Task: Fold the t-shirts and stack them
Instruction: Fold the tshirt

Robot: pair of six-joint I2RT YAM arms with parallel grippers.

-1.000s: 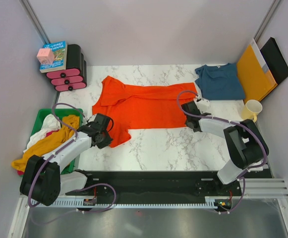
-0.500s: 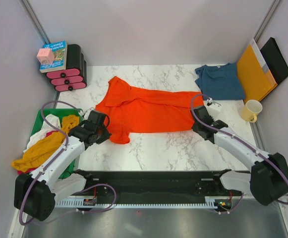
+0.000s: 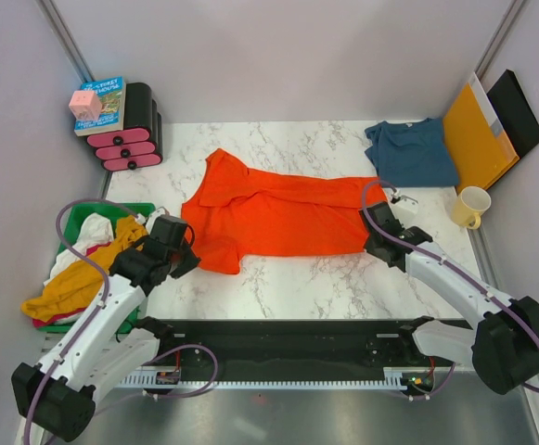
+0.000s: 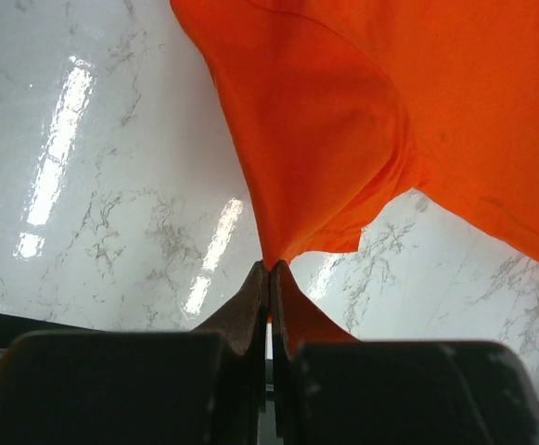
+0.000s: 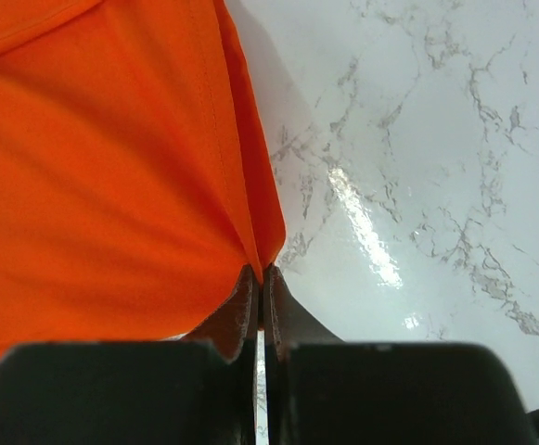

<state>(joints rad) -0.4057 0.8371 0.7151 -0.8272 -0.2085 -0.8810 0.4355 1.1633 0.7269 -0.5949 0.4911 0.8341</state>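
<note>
The orange-red t-shirt (image 3: 278, 211) lies spread across the middle of the marble table, with one sleeve pointing to the far left. My left gripper (image 3: 186, 252) is shut on its near-left corner, and the cloth pinches to a point between the jaws (image 4: 270, 266). My right gripper (image 3: 374, 237) is shut on the shirt's near-right corner (image 5: 258, 270). From both grips the orange cloth (image 4: 343, 139) (image 5: 111, 185) stretches away. The dark teal-blue t-shirt (image 3: 410, 153) lies bunched at the far right, clear of both grippers.
A cream mug (image 3: 471, 206) stands by the right edge. An orange-yellow envelope (image 3: 478, 134) and a black panel (image 3: 517, 111) lean at the back right. A green bin (image 3: 76, 221) with yellow and white garments sits left. Black-and-pink drawers (image 3: 132, 139) carry a book.
Both grippers have risen with the shirt's corners. The orange-red shirt has slid to the right and nearer. The right arm has swung outward.
</note>
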